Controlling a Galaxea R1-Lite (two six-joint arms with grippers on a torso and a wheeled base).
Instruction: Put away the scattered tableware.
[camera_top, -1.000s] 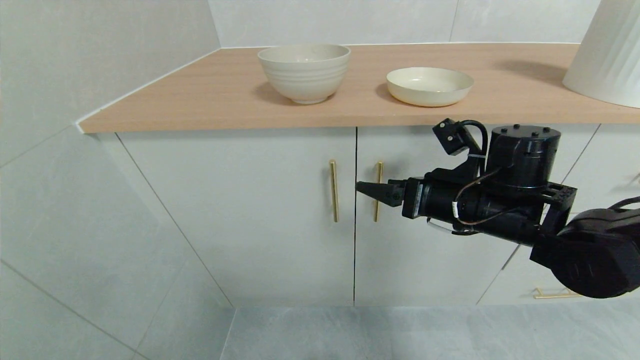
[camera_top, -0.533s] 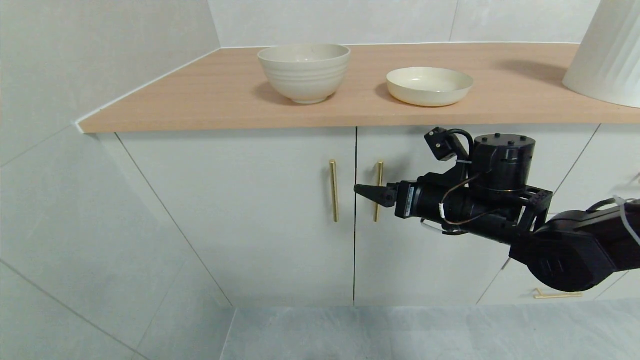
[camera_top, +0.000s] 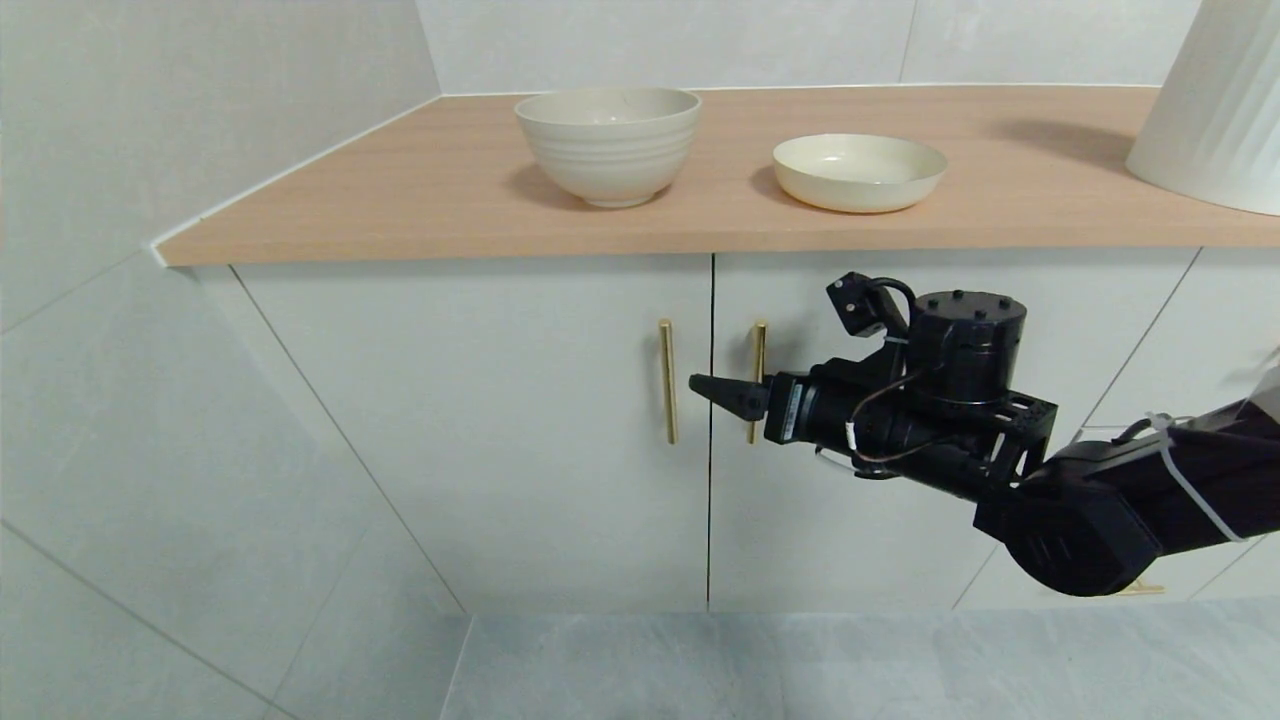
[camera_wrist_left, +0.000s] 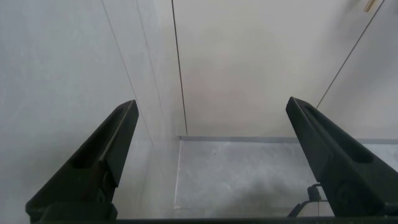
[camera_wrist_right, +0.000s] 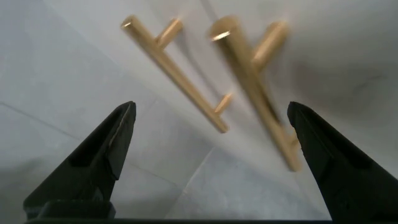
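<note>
right arm has shifted toward 9 o'clock and slightly down in the head view since the earlier frames; right gripper (camera_top: 722, 392) now has its tip across the door seam (camera_top: 711, 500), between left-door handle (camera_top: 667, 380) and right-door handle (camera_top: 758, 345). bowl (camera_top: 608, 143), shallow dish (camera_top: 859, 172) and cabinet doors (camera_top: 480, 430) haven't moved. Right gripper is spread wide and holds nothing. In its wrist view both bars sit in the gap between the fingers (camera_wrist_right: 99, 155), and I can't tell if either is touched yet. From the tip, left-door handle is at 9 o'clock and right-door handle just at 3 o'clock, partly behind the gripper. Both bars run 12-to-6 but cross the wrist view obliquely, so I'd guess wrist roll needs squaring before closing on one. Tableware is up on the countertop (camera_top: 400, 215): bowl at 11 o'clock from the tip, shallow dish at 1 o'clock, well apart, both upright. Likely step is opening the cabinet first, so a handle is the target — right arm is the nearer one. Left gripper (camera_wrist_left: 211, 106) is also wide open and empty, facing wall and floor. White ribbed vessel (camera_top: 1215, 110) at 2 o'clock on the far end of the countertop, out of the way. Risk: the bars are close together, so one grasp could catch both
</note>
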